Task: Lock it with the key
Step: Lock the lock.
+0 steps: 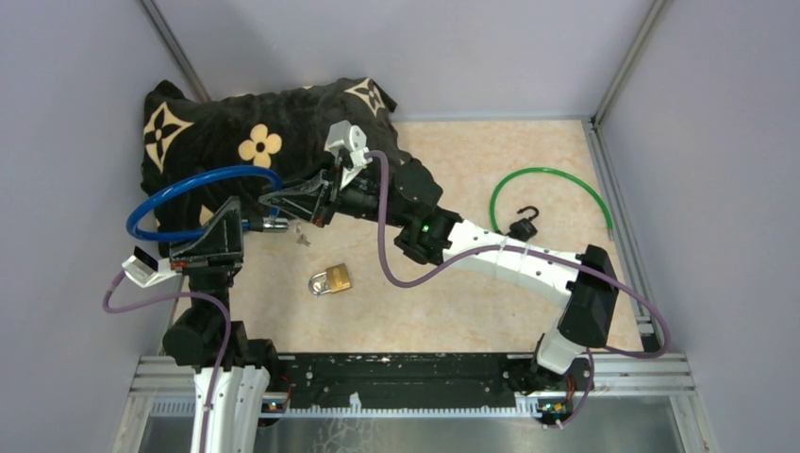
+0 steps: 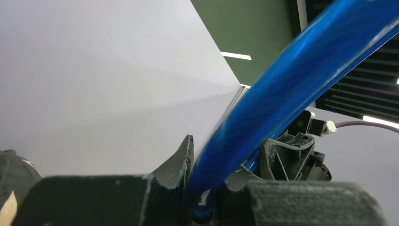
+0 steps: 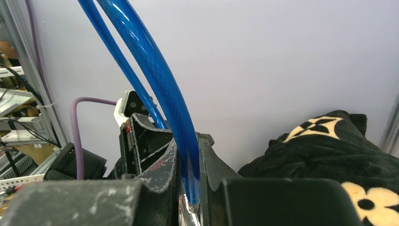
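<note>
Left gripper (image 2: 207,176) and right gripper (image 3: 189,160) each clench the blue cable (image 2: 291,89), the brass padlock (image 1: 330,280) lying apart on the table (image 1: 472,316).

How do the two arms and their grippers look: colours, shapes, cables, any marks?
The left arm and the right arm have white links with black joints, and a purple cable trails from each. A small green light glows on the right arm. The left gripper and the right gripper are black and wedge-shaped; their fingers are scuffed, with pale chips.
</note>
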`<act>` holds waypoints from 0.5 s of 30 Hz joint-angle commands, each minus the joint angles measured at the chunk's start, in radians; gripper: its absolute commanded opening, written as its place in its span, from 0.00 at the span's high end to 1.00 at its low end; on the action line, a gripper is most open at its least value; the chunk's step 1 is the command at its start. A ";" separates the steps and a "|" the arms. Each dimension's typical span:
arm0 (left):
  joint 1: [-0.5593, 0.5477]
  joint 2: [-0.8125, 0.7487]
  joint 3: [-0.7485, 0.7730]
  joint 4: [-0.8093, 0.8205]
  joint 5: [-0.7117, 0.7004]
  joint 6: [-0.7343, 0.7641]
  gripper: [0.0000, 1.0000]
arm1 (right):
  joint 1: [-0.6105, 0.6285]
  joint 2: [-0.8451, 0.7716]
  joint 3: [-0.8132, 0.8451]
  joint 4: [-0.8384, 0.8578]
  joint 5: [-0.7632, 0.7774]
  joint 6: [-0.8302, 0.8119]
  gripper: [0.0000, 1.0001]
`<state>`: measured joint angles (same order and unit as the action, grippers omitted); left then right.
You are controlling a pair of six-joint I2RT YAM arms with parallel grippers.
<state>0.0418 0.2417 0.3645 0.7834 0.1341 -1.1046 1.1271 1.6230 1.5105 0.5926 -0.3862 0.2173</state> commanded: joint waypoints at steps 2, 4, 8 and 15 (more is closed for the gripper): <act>0.003 -0.013 0.017 0.053 -0.028 -0.055 1.00 | 0.008 -0.001 0.010 -0.056 -0.067 0.068 0.82; 0.003 -0.014 0.017 0.066 -0.016 -0.040 1.00 | -0.007 -0.004 0.005 -0.079 -0.060 0.070 0.76; 0.003 -0.016 0.012 0.060 -0.009 -0.032 1.00 | -0.027 -0.018 0.004 -0.102 -0.052 0.068 0.63; 0.002 -0.018 0.007 0.057 0.010 -0.014 1.00 | -0.041 -0.030 0.111 -0.330 -0.141 -0.053 0.04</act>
<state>0.0418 0.2398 0.3645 0.7849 0.1398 -1.1210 1.1000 1.6230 1.5181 0.3820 -0.4648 0.2417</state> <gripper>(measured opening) 0.193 0.803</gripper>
